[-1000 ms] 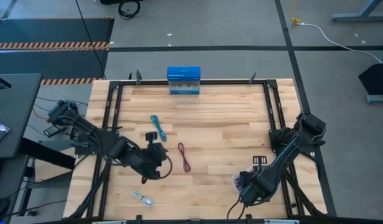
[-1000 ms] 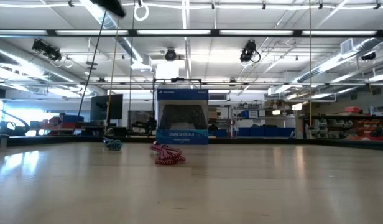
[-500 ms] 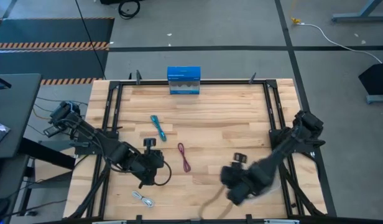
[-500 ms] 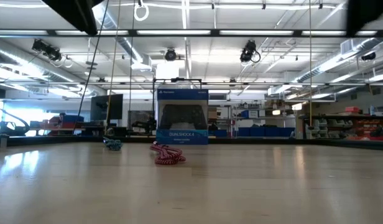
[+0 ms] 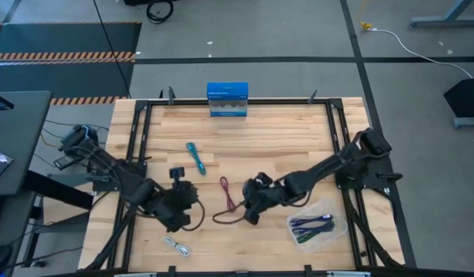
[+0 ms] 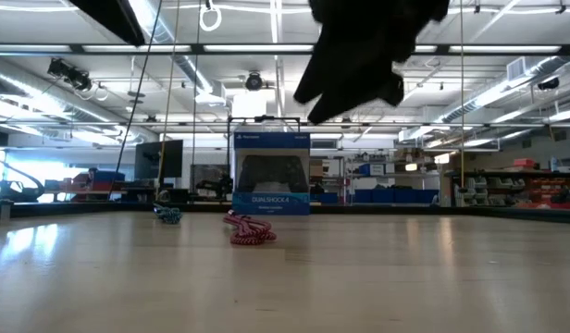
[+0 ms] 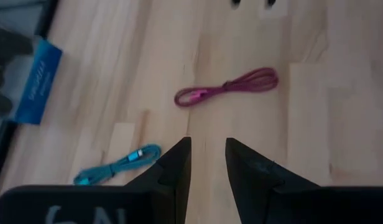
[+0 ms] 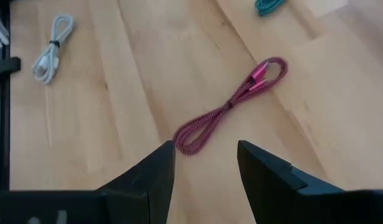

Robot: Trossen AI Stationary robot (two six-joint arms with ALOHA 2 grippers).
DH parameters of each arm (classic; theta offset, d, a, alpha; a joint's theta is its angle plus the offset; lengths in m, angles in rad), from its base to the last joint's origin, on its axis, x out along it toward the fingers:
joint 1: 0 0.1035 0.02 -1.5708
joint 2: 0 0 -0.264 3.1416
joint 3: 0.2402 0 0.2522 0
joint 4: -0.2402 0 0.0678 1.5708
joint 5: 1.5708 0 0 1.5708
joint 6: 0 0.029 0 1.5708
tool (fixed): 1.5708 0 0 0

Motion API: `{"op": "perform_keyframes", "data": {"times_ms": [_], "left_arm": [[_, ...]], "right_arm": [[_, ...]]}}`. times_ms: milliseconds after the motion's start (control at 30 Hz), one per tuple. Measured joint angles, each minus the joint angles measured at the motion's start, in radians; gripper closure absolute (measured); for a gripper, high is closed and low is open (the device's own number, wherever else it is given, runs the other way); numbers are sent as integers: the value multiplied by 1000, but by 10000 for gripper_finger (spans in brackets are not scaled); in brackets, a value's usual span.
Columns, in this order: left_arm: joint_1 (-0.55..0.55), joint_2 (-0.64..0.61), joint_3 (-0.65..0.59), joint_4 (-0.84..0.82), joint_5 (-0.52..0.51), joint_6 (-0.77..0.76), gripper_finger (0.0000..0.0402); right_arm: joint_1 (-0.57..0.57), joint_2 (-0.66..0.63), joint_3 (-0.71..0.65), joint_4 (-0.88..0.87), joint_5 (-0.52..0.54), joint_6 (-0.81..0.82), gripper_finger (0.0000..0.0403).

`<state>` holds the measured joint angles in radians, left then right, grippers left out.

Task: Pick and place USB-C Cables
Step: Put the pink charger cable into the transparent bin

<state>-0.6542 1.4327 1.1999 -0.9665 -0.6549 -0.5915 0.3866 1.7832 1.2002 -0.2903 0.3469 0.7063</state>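
The maroon cable lies flat mid-table and also shows in the right wrist view, left wrist view and low view. The teal cable lies farther off and the white-grey cable sits near the near edge. The dark purple and green cables lie in the clear tray. My right gripper hovers open just right of the maroon cable, fingers apart. My left gripper waits open to its left.
A blue box stands upright at the far edge, facing the low view. A black frame rail borders the table's sides. A dark cord from the right arm loops above the wood beside the maroon cable.
My right arm has swung fast from the near right corner toward the table's left and now reaches over the middle, beside the maroon cable. The tray with the purple and green cables, which it covered, now shows. My left gripper has drawn back slightly toward the table's left.
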Motion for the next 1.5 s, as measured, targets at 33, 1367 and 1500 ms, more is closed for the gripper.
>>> {"op": "perform_keyframes", "data": {"times_ms": [33,1367,1500], "left_arm": [[-12,-6,0,0,-18,0,294],[-35,-98,0,156,-124,26,294],[-34,-98,0,200,-160,39,294]], "right_arm": [[-14,0,-31,53,-12,-7,222],[-105,405,314,-151,-136,-270,390],[-105,404,316,-180,-136,-265,390]]}}
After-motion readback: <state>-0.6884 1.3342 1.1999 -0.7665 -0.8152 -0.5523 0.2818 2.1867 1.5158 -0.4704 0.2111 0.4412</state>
